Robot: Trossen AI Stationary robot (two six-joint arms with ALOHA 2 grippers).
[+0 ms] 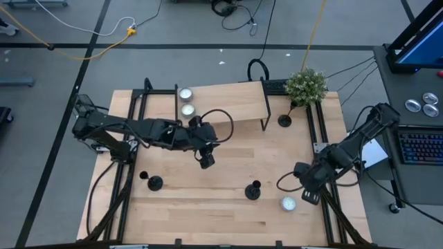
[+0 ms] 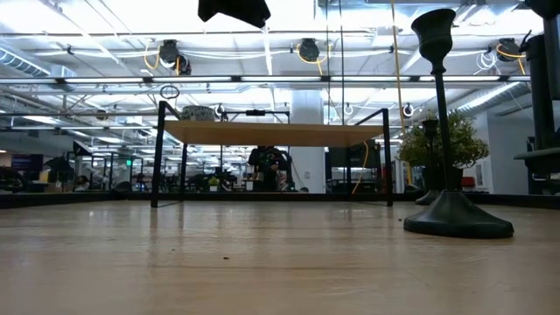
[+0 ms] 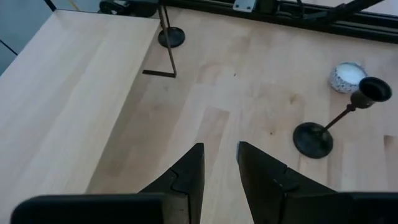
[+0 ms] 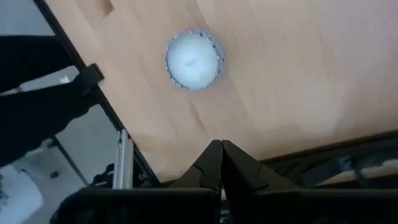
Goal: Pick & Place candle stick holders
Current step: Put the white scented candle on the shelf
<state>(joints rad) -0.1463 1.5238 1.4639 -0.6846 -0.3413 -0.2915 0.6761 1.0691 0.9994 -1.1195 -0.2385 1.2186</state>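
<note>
the left end effector point(image 1: 206, 162) hovers empty over mid-table, fingers slightly apart. the nearest candle holder point(image 1: 253, 190) stands toward the front, a tealight point(image 1: 288, 203) close beside it. a sideways approach could tip its thin stem. the right end effector point(image 1: 309, 196) moves closed.

High view looks straight down on the whole surface point(image 1: 208, 200); low view skims level across it; both wrist views look close down, sharing the tealight point(image 1: 288, 203).
</note>
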